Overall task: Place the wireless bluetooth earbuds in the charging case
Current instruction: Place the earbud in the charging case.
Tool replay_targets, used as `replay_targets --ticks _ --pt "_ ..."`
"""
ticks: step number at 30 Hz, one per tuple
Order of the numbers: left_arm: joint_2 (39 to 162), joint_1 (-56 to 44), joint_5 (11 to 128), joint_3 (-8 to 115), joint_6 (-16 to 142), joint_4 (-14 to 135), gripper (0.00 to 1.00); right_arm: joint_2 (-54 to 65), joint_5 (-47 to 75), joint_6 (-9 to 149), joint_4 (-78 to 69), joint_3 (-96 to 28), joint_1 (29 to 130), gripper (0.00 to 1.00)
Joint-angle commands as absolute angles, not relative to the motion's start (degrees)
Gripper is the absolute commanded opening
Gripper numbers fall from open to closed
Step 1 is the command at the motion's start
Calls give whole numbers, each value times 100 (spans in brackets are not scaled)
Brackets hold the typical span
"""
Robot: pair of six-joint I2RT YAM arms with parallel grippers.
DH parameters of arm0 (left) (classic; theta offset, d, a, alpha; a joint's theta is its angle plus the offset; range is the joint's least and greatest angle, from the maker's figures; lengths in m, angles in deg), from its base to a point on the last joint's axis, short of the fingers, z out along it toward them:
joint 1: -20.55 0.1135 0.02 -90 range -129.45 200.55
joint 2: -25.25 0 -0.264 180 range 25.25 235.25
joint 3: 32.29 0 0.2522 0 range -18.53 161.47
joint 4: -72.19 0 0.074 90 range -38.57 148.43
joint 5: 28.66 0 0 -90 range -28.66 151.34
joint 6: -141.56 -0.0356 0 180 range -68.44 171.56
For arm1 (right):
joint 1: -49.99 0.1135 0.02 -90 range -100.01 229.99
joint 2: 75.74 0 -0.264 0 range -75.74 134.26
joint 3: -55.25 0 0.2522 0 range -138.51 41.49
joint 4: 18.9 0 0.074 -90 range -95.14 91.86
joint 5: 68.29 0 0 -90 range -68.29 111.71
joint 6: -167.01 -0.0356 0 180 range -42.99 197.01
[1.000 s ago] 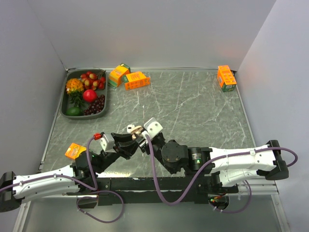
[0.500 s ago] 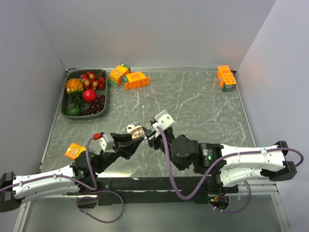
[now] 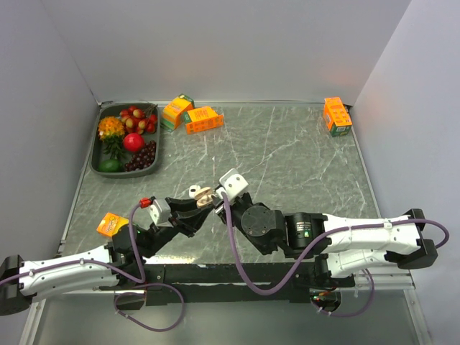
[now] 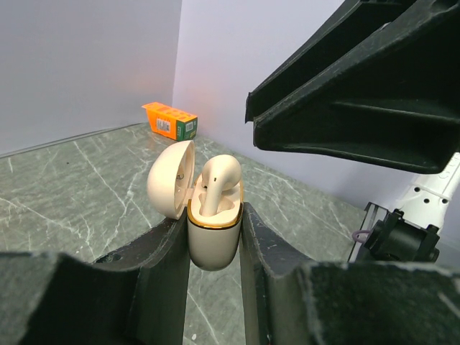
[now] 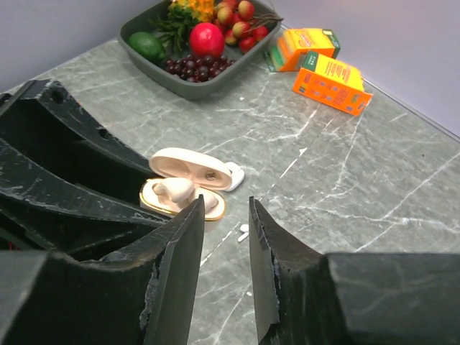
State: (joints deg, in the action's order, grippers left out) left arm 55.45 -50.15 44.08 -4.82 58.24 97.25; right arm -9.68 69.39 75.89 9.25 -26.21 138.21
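Cream case, lid open, sits clamped in the left gripper over the table. One earbud stands proud in its socket. The right gripper hovers just beside it, jaws narrowly apart and empty. Seating looks unfinished; the next move calls for a gentle, square press down on that earbud.

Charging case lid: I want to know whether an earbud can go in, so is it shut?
No, the lid stands swung open beside the charging case, with two earbuds inside.
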Motion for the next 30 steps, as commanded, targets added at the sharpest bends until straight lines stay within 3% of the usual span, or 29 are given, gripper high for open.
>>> replay_targets --ticks 1,30 --pt "5584 -5038 4429 -412 5833 10053 1 -921 6838 7569 945 -2961 13805 40" --pt "5435 -5038 4455 -465 5912 9956 1 -622 6741 7499 1068 -3146 13788 43"
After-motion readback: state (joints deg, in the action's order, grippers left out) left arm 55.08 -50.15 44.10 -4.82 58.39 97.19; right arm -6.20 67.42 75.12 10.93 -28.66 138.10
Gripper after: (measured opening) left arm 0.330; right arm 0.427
